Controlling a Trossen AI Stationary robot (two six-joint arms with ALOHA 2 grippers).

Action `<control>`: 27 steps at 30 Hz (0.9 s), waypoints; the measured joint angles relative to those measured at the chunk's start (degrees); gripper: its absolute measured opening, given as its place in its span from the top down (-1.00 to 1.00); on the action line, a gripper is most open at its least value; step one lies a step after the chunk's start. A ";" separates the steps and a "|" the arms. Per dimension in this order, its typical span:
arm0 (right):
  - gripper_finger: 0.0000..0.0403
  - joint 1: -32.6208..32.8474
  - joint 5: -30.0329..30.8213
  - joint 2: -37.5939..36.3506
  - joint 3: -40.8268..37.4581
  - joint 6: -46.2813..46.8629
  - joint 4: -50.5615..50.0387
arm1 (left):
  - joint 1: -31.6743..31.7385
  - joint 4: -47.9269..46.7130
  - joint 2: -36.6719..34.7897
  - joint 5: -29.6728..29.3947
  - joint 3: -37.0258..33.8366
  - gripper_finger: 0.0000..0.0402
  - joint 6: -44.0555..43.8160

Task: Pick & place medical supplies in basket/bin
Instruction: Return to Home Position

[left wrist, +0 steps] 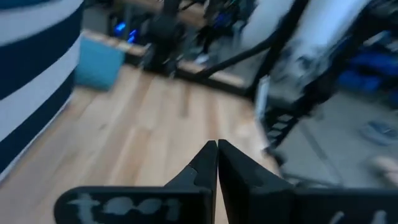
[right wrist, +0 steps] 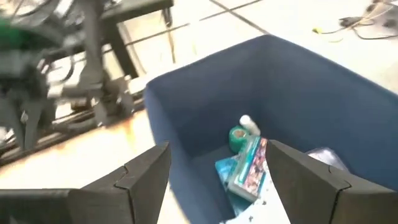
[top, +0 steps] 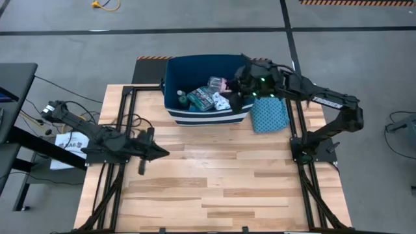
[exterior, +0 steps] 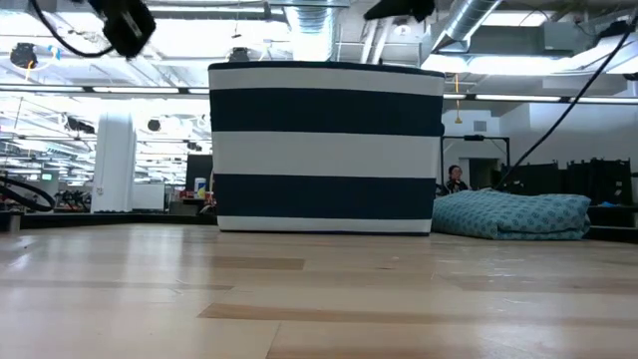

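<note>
Left gripper (left wrist: 216, 148) sits over the tabletop (top: 214, 188), fingers pinched together. Supplies (top: 209, 97) lie inside the bin (top: 208, 117); right gripper (right wrist: 219, 149) hangs above, fingers wide, empty. Retreat too low and they could snag the rim, dragging the bin.

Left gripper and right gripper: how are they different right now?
The left gripper has its fingers squeezed shut; the right gripper has its fingers spread wide open. The left gripper hangs over bare table wood, away from the bin; the right gripper hangs at the bin's rim, looking down on the supplies inside. Both are dark, have two fingers, and hold nothing.
</note>
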 joint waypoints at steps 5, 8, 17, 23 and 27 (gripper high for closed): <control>-0.27 4.04 -0.26 -2.82 0.00 3.52 -3.71 | -5.68 -0.31 -8.20 -0.59 0.00 1.00 3.32; -0.27 6.92 -6.08 -3.73 0.00 1.46 -2.80 | -10.90 -1.67 -10.76 -8.43 0.02 1.00 6.53; -0.27 16.49 -11.30 -4.87 -0.22 0.05 6.09 | -25.96 10.69 -16.99 -25.33 -12.31 1.00 8.57; -0.27 26.97 5.46 -14.16 -9.57 0.04 9.91 | -30.31 26.55 -23.25 -20.79 -21.42 1.00 14.47; -0.27 30.51 9.46 -24.99 -24.09 0.80 20.47 | -29.39 35.92 -26.75 -15.93 -26.31 1.00 17.85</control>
